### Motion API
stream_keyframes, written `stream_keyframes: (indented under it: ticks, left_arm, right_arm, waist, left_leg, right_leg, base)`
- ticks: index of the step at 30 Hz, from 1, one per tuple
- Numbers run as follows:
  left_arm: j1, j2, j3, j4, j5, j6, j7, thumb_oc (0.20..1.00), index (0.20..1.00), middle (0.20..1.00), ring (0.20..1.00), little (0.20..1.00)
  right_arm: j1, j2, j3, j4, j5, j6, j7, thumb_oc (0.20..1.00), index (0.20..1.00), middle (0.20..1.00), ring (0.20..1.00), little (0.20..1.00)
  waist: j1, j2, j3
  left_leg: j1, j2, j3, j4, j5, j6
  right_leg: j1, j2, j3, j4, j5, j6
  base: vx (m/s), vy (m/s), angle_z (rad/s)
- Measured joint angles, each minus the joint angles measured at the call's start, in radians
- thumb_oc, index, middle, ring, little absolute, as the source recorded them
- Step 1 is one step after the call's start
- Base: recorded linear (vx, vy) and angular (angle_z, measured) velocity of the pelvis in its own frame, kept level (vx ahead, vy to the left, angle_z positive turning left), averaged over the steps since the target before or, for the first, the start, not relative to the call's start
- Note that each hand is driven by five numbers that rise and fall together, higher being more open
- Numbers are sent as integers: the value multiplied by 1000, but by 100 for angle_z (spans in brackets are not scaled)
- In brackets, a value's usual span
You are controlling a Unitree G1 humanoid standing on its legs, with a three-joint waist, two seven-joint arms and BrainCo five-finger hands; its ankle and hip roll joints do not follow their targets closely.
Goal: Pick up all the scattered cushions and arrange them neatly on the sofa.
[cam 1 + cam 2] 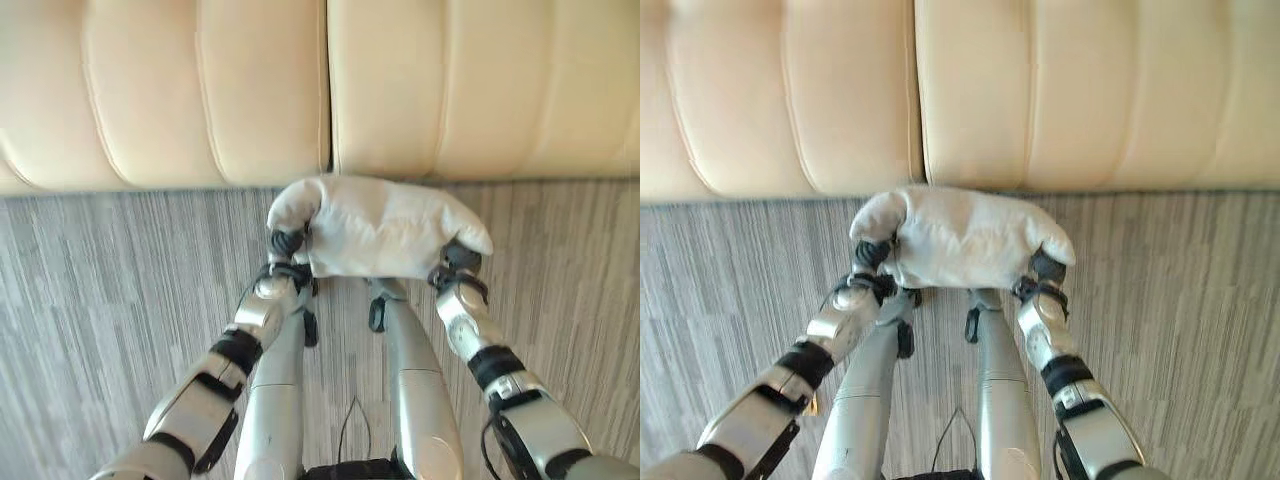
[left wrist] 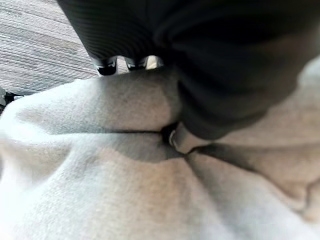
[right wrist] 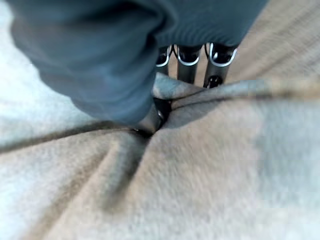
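Cream sofa (image 1: 200, 90) along far edge, striped grey carpet (image 1: 100, 300) in front. White cushion (image 1: 380, 225) held up off the carpet just short of sofa front; left hand (image 1: 285, 245) and right hand (image 1: 455, 262) each pinch an end

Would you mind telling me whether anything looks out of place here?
Nothing looks damaged. The pale grey cushion is not on the cream sofa; it is pinched by the left hand and right hand above the striped floor.
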Motion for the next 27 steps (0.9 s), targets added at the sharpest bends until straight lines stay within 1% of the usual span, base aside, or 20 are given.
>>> stream_keyframes:
  ticks: [1, 2, 3, 4, 6, 7, 8, 9, 10, 12, 13, 14, 15, 16, 17, 18, 21, 24, 25, 27]
  left_arm:
    - [42, 2, 7, -16, 0, 1, -9, 200, 200, 200, 200, 200]
    - [77, 4, 10, -25, 0, 1, -12, 200, 200, 200, 200, 200]
    - [136, 8, 29, -51, 3, 7, -19, 200, 200, 200, 200, 200]
    - [163, 17, 29, -67, 5, 12, -23, 200, 200, 200, 200, 200]
    - [264, 35, 50, -137, 8, 34, -43, 200, 200, 200, 200, 200]
    - [311, 47, 73, -174, 9, 48, -56, 200, 200, 200, 200, 200]
    - [338, 42, 68, -183, 10, 51, -64, 200, 200, 200, 200, 200]
    - [381, 56, 74, -193, 11, 59, -74, 200, 200, 200, 200, 200]
    - [404, 54, 84, -225, 18, 74, -80, 200, 200, 200, 200, 200]
    - [456, 73, 108, -267, 48, 79, -97, 200, 200, 200, 200, 200]
    - [474, 76, 127, -299, 50, 103, -98, 200, 200, 200, 200, 200]
    - [501, 75, 141, -334, 51, 113, -99, 200, 200, 200, 200, 200]
    - [519, 80, 145, -351, 56, 113, -102, 200, 200, 200, 200, 200]
    - [530, 85, 146, -372, 72, 118, -102, 200, 200, 200, 200, 200]
    - [561, 81, 151, -400, 87, 125, -102, 200, 200, 200, 200, 200]
    - [590, 80, 154, -415, 87, 125, -102, 200, 200, 200, 200, 200]
    - [615, 59, 151, -415, 87, 128, -93, 200, 200, 200, 200, 200]
    - [626, 50, 145, -410, 86, 134, -79, 200, 200, 200, 200, 200]
    - [629, 44, 144, -409, 86, 136, -77, 200, 200, 200, 200, 200]
    - [622, 48, 145, -399, 86, 142, -64, 200, 200, 200, 200, 200]
  right_arm:
    - [37, 2, 1, -17, -25, 18, 14, 200, 200, 200, 200, 200]
    - [68, 5, 3, -31, -32, 32, 26, 200, 200, 200, 200, 200]
    - [101, 8, 6, -40, -49, 52, 44, 200, 200, 200, 200, 200]
    - [118, 8, 8, -49, -56, 65, 52, 200, 200, 200, 200, 200]
    - [179, 4, 20, -75, -88, 97, 84, 200, 200, 200, 200, 200]
    - [195, -1, 26, -86, -119, 124, 93, 200, 200, 200, 200, 200]
    - [215, -9, 37, -98, -142, 134, 99, 200, 200, 200, 200, 200]
    - [262, -21, 32, -119, -181, 151, 119, 200, 200, 200, 200, 200]
    - [281, -24, 34, -155, -201, 171, 124, 200, 200, 200, 200, 200]
    - [331, -26, 32, -201, -235, 180, 144, 200, 200, 200, 200, 200]
    - [349, -29, 25, -248, -255, 214, 148, 200, 200, 200, 200, 200]
    - [369, -34, 27, -289, -267, 225, 155, 200, 200, 200, 200, 200]
    - [385, -37, 27, -312, -280, 226, 161, 200, 200, 200, 200, 200]
    - [387, -37, 24, -327, -280, 236, 160, 200, 200, 200, 200, 200]
    - [424, -35, 22, -375, -285, 238, 159, 200, 200, 200, 200, 200]
    - [465, -31, 21, -409, -290, 233, 159, 200, 200, 200, 200, 200]
    - [500, -32, 26, -430, -298, 235, 156, 200, 200, 200, 200, 200]
    - [511, -39, 32, -426, -299, 236, 152, 200, 200, 200, 200, 200]
    - [511, -36, 38, -418, -300, 236, 149, 200, 200, 200, 200, 200]
    - [514, -37, 39, -417, -300, 238, 146, 200, 200, 200, 200, 200]
  waist:
    - [8, 0, -3]
    - [10, 2, -15]
    - [14, 1, -49]
    - [15, 1, -63]
    - [18, 5, -87]
    - [20, 5, -90]
    - [21, 8, -105]
    - [22, 14, -152]
    - [26, 14, -159]
    - [32, 16, -200]
    - [33, 16, -201]
    - [32, 16, -204]
    - [32, 20, -228]
    - [32, 21, -236]
    - [35, 22, -259]
    - [35, 21, -301]
    - [43, 26, -340]
    - [51, 27, -341]
    - [58, 21, -336]
    - [67, 9, -315]
  left_leg:
    - [70, 4, 0, -33, 2, -2]
    - [112, 6, 0, -56, 1, -2]
    - [158, 10, 0, -90, 5, -7]
    - [183, 14, 0, -106, 7, -9]
    - [311, 18, -1, -181, 20, -18]
    - [377, 20, 0, -215, 24, -20]
    - [402, 20, 1, -229, 25, -22]
    - [419, 22, -1, -245, 24, -22]
    - [448, 23, 0, -263, 27, -25]
    - [485, 30, -1, -283, 30, -30]
    - [506, 31, -1, -285, 29, -31]
    - [528, 32, -1, -285, 28, -34]
    - [540, 34, -1, -285, 27, -34]
    - [559, 36, -2, -285, 17, -47]
    - [586, 40, -5, -292, -1, -62]
    - [584, 43, -5, -292, -2, -60]
    - [589, 50, -25, -292, -3, -62]
    - [582, 60, -33, -246, -5, -70]
    - [544, 65, -33, -170, -19, -88]
    - [494, 64, -33, -48, -37, -105]
  right_leg:
    - [70, 8, 0, -36, 3, 0]
    - [112, 14, -1, -60, 3, 0]
    - [158, 22, -3, -95, 9, 1]
    - [187, 26, -7, -118, 13, 2]
    - [319, 39, -20, -204, 32, 2]
    - [386, 45, -20, -242, 38, 4]
    - [415, 48, -21, -263, 40, 4]
    - [437, 52, -22, -287, 41, 5]
    - [467, 56, -24, -308, 48, 4]
    - [502, 63, -24, -322, 49, 5]
    - [523, 65, -25, -323, 46, 6]
    - [543, 67, -24, -323, 44, 8]
    - [557, 68, -24, -323, 40, 12]
    - [576, 69, -24, -323, 32, 12]
    - [605, 73, -23, -323, 18, 14]
    - [604, 78, -22, -325, 9, 19]
    - [617, 86, -29, -323, 4, 13]
    - [627, 98, -34, -322, -4, 0]
    - [625, 103, -33, -316, -25, -28]
    - [639, 94, -33, -318, -21, -36]
  base:
    - [90, -23, -11]
    - [212, -43, -12]
    - [165, -37, -7]
    - [238, -35, -5]
    - [154, -38, -3]
    - [101, -36, -3]
    - [111, -22, -3]
    - [140, -38, 2]
    - [78, -27, -1]
    - [121, -71, -2]
    - [129, -88, -1]
    - [92, -71, 0]
    - [118, -104, 1]
    - [96, -79, 3]
    - [102, -166, 2]
    - [76, -134, 2]
    - [64, -188, 9]
    - [-4, -189, 12]
    - [-39, -100, 11]
    - [-44, -131, 15]
